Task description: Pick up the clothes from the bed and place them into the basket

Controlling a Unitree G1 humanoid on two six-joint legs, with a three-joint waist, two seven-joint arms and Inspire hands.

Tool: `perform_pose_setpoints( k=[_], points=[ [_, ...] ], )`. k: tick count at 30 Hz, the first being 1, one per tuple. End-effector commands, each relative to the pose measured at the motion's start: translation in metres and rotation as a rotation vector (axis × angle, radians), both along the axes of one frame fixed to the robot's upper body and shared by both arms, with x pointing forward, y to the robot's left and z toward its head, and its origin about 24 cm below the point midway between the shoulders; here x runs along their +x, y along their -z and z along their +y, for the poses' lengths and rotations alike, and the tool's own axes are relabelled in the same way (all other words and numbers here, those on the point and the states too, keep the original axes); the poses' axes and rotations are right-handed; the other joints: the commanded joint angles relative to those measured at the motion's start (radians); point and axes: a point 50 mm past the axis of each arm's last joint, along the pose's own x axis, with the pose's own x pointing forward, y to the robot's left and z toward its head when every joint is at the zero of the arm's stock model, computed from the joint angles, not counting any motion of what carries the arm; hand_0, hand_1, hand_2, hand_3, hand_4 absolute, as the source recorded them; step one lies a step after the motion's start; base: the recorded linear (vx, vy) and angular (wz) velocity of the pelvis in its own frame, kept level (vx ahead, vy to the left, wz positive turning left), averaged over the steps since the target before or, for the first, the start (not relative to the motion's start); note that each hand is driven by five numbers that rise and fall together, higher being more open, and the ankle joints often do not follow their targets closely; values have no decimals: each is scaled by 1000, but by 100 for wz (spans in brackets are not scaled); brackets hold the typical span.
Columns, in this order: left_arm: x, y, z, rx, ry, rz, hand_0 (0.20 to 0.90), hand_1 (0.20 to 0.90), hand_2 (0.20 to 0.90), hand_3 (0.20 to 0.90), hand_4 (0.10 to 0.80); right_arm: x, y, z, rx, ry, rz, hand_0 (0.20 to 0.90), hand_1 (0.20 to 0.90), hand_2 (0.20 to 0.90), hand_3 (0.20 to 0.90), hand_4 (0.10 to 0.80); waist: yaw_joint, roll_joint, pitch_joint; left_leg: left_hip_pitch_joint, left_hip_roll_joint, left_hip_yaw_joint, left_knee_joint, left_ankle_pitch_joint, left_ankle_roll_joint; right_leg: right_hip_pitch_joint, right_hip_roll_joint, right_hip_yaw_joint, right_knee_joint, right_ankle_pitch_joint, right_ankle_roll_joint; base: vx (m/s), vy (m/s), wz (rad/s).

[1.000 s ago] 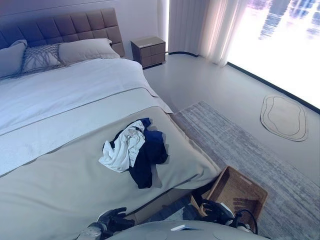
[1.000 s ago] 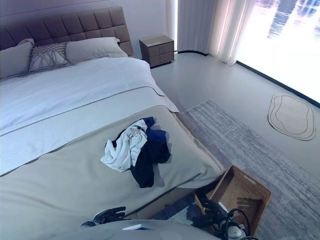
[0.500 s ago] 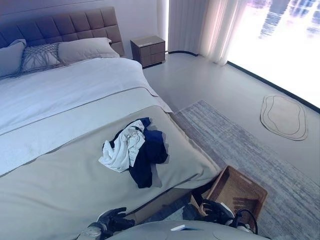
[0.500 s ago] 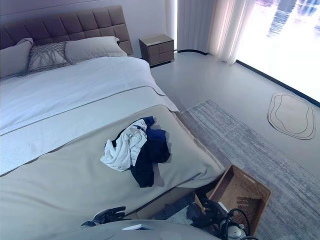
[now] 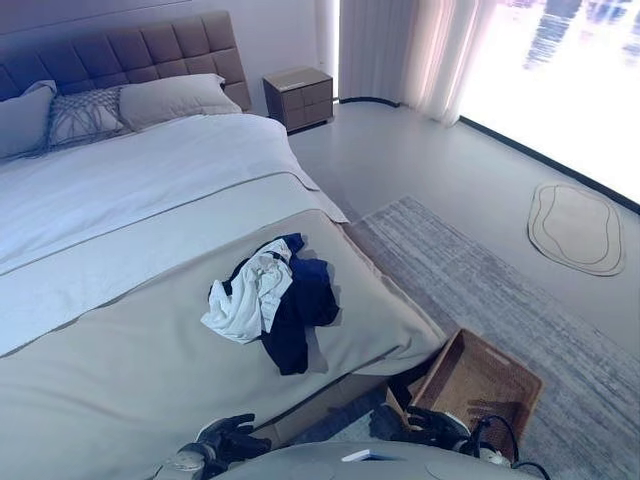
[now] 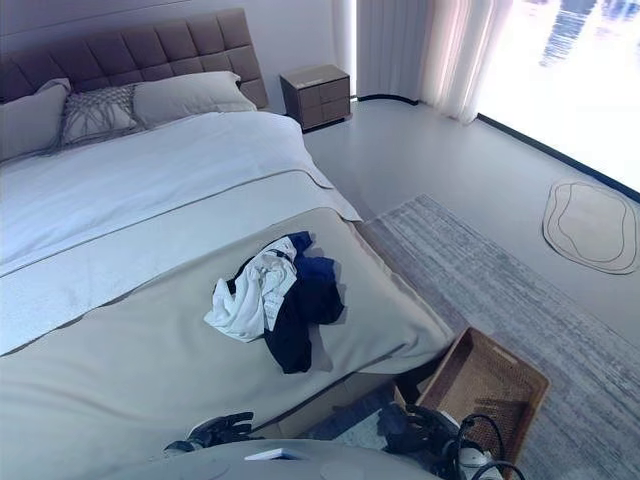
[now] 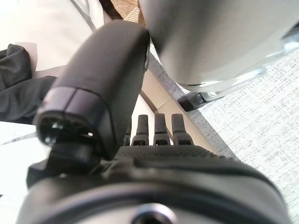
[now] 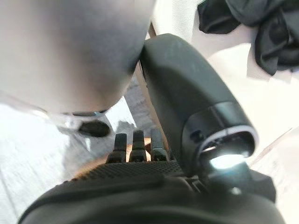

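Dark hands (image 7: 154, 154), prob. textured palms

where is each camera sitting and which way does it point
Left eye view: on the head, looking down over the bed at the clothes and the basket; left hand and right hand low at the bottom edge.
Right eye view: the same scene from slightly to the side, with both hands.
Left wrist view: on the left wrist, along its straight fingers toward the bed's edge and rug.
Right wrist view: on the right wrist, fingers straight.
Both wrist views share dark clothes on the bed.
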Motion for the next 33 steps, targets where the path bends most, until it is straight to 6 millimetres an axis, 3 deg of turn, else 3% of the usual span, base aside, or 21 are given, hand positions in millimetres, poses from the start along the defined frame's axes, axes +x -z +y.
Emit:
perform_pose_setpoints(
  k=[1,3,5,9,13,15,16,17,19,22,23,27,30,33],
  points=[
    [16,-4,5,25,37,-25,900,900,900,900,800,21,-3,10,315,530,-87,900,900,900,900,800,21,-14,35,76,-71,29,7,-131,44,3,34,18,94,-81,-23,82,30,6],
    [8,-1,2,18,26,-13,900,900,900,900,800,30,-6,11,432,768,-190,900,900,900,900,800,20,-10,31,80,-72,30,7,-134,43,8,34,19,91,-81,-21,70,41,1],
    [2,1,-2,12,21,-4,900,900,900,900,800,47,-13,9,417,725,-327,900,900,900,900,800,23,-6,32,79,-72,28,7,-135,42,8,31,17,89,-79,-20,43,60,-2],
    [-4,2,-4,6,10,1,900,900,900,900,800,89,-33,9,174,323,-505,900,900,900,900,800,35,-9,42,71,-77,19,7,-130,43,3,24,6,92,-79,-21,29,66,0],
    [-4,2,-5,7,5,-11,900,900,900,900,800,143,-73,15,-133,-42,-726,900,900,900,900,800,66,-24,52,55,-85,-5,7,-124,49,-4,15,-13,98,-82,-22,42,55,9],
    [-3,1,-6,3,6,-28,900,900,900,900,800,171,-102,21,-343,-252,-850,900,900,900,900,800,91,-33,66,39,-91,-23,18,-123,54,-13,7,-24,109,-85,-25,33,96,23],
    [-1,0,-6,0,7,-50,900,900,900,900,800,191,-126,22,-517,-400,-928,900,900,900,900,800,114,-40,87,18,-96,-39,40,-127,59,-26,-2,-32,125,-89,-27,9,106,28],
    [0,-1,-7,-1,4,-56,900,900,900,900,800,195,-131,22,-555,-444,-939,900,900,900,900,800,118,-42,88,7,-98,-43,46,-127,60,-33,-4,-35,127,-87,-28,-39,141,31],
    [13,-4,-7,-9,7,-101,900,900,900,900,800,228,-172,18,-765,-581,-1030,900,900,900,900,800,161,-53,133,-67,-111,-73,116,-136,69,-75,-23,-54,161,-88,-33,-92,155,41],
    [37,-11,-6,-9,23,-178,900,900,900,900,800,268,-223,21,-983,-628,-1141,900,900,900,900,800,215,-61,209,-159,-125,-108,171,-134,79,-137,-42,-81,199,-80,-31,-198,85,52],
    [41,-13,-5,-7,30,-188,900,900,900,900,800,273,-231,22,-1009,-622,-1157,900,900,900,900,800,224,-62,221,-172,-126,-114,178,-133,80,-146,-44,-86,204,-78,-30,-161,-6,60],
    [67,-25,8,27,61,-255,900,900,900,900,800,309,-294,24,-1221,-591,-1231,900,900,900,900,800,308,-78,312,-286,-137,-163,231,-117,86,-198,-57,-128,238,-64,-24,-92,0,60],
    [76,-31,13,31,60,-283,900,900,900,900,800,321,-321,19,-1323,-598,-1199,900,900,900,900,800,351,-76,347,-329,-144,-185,256,-132,81,-220,-68,-144,281,-88,-25,30,55,48],
    [84,-35,13,33,74,-316,900,900,900,900,800,328,-335,13,-1372,-583,-1140,900,900,900,900,800,383,-72,380,-374,-150,-198,278,-128,83,-254,-89,-167,332,-92,-28,6,57,39]
  ],
)
